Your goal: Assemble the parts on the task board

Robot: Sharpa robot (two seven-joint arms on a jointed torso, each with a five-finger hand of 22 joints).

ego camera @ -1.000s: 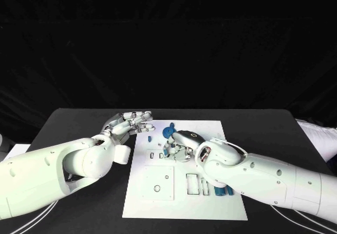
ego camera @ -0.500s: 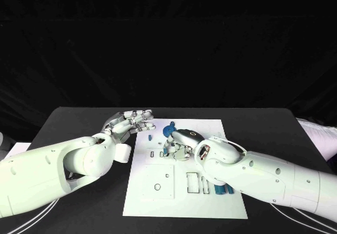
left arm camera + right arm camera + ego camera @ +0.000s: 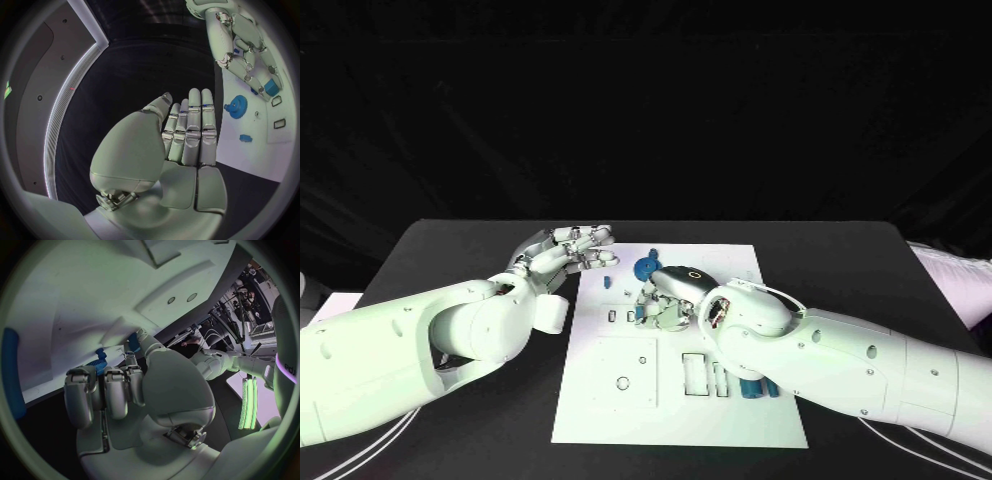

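Currently the right hand [image 3: 669, 298] sits low over the middle of the task board [image 3: 678, 420], its fingers curled around a small blue part [image 3: 100, 361] which appears to be going into a seat there. The left hand [image 3: 570, 250] hovers at the board's ten o'clock edge, fingers straight, together and holding nothing. A blue gear [image 3: 646, 269] lies at twelve o'clock of the right hand; judged next: press the part home, then release.

White task board [image 3: 678, 420] on a black table [image 3: 459, 250], dotted with blue parts including a blue gear [image 3: 237, 106]; white arms end in silver hands.
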